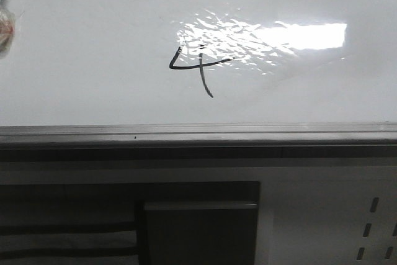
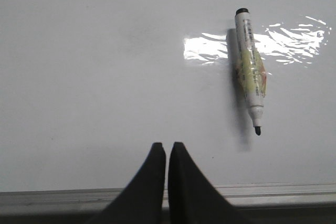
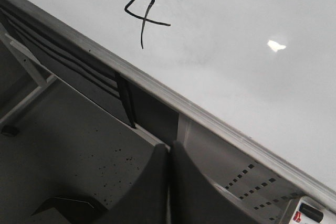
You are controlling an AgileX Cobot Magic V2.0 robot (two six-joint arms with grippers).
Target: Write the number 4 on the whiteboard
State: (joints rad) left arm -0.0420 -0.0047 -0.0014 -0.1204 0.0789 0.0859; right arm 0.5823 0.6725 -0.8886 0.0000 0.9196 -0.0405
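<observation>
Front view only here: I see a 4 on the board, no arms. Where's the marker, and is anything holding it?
Observer: The marker lies loose on the whiteboard, uncapped, tip bare. Nothing grips it.
Operator: Left gripper?
Observer: The left gripper is shut and empty, above the board's near frame edge, apart from the marker.
Operator: Right one?
Observer: The right gripper is shut and empty too, off the board, over the cabinet side past the frame.
Operator: Does the 4 look complete from there?
Observer: Yes. In the right wrist view the number 4 shows clear of glare: open top, crossbar, slanted tail, all strokes joined.
</observation>
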